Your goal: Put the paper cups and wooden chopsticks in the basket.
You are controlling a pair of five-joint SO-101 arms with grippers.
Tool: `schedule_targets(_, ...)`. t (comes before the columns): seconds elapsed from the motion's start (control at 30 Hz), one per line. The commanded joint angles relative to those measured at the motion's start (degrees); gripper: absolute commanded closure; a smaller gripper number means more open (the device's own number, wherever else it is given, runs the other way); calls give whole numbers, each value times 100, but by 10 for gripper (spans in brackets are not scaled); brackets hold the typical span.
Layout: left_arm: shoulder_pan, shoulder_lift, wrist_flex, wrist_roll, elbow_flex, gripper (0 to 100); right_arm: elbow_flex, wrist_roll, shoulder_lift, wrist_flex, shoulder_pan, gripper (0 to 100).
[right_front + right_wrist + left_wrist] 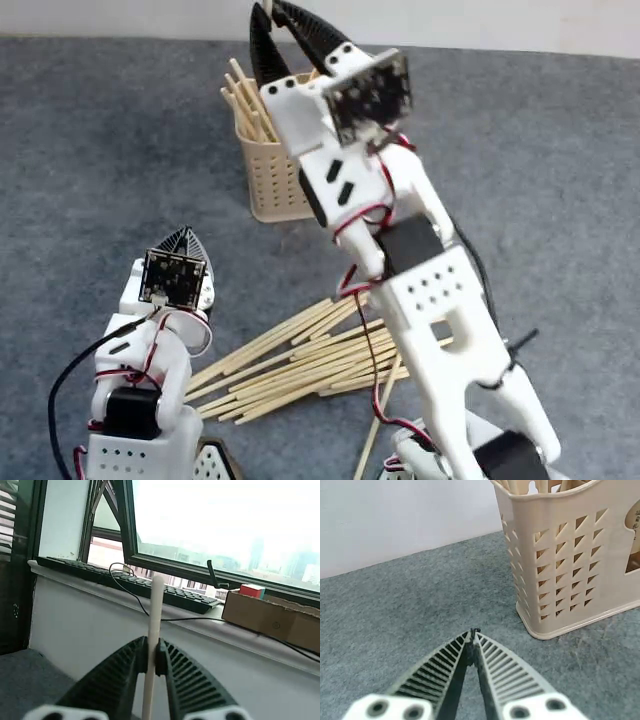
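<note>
A beige perforated basket [270, 175] [560, 555] stands upright on the grey carpet, with several wooden chopsticks [245, 100] sticking out of it. More chopsticks [300, 360] lie in a loose pile on the carpet in front of it. My right gripper [272, 20] [151, 652] is raised just above the basket's far side, shut on a single upright chopstick [155, 615]. My left gripper [186, 240] [472, 634] is low over the carpet, left of the pile and short of the basket, shut with nothing in it.
A white wall [450, 20] runs along the carpet's far edge. In the right wrist view a windowsill holds a keyboard [125, 582] and a cardboard box [270, 615]. Bare carpet [90, 150] lies left of the basket.
</note>
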Motion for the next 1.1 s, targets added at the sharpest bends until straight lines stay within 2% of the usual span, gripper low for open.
schedule_targets(0.0, -4, -40, -114, -9, -57, 989, -338, 62, 154, -145, -31, 993)
schedule_targets(0.3, -4, -40, -114, -18, -57, 989, -259, 35, 752, -13, 488, 993)
schedule_targets(0.77, -4, -40, -114, -18, -57, 989, 514, 26, 822, 321, 505, 991)
schedule_targets(0.97, -4, -40, -114, -18, -57, 989, 488, 18, 813, 716, 488, 898)
schedule_targets(1.07, -4, -40, -114, -18, -57, 989, 470, 18, 813, 1024, 488, 893)
